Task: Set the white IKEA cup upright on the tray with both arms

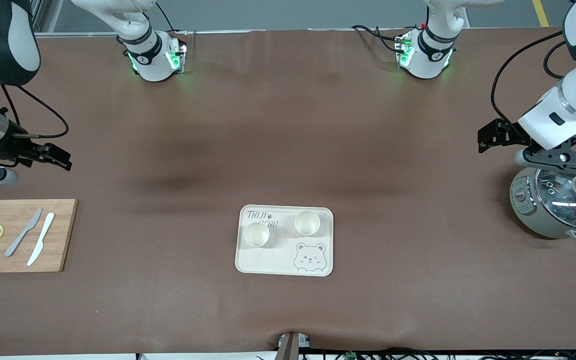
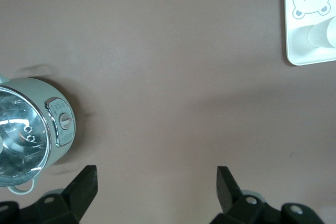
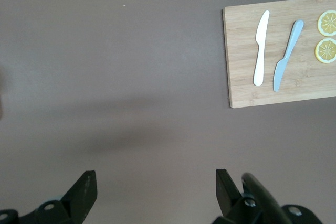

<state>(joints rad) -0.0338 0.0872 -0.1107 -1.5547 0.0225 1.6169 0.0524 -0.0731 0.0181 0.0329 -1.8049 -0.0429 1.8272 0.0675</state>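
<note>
Front view shows a cream tray (image 1: 285,260) at the brown surface's (image 1: 288,150) six o'clock, carrying two white cups (image 1: 256,235), (image 1: 307,222) upright, mouths up, side by side. Both arms wait, drawn apart. The left gripper (image 2: 156,182) hangs at three o'clock over a lidded cooker (image 1: 558,210), fingers wide and empty. The right gripper (image 3: 152,184) hangs at nine o'clock high beside a cutting board (image 1: 58,235) with two knives and lemon slices, fingers wide, empty. The placing looks finished; nothing more seems needed.
</note>
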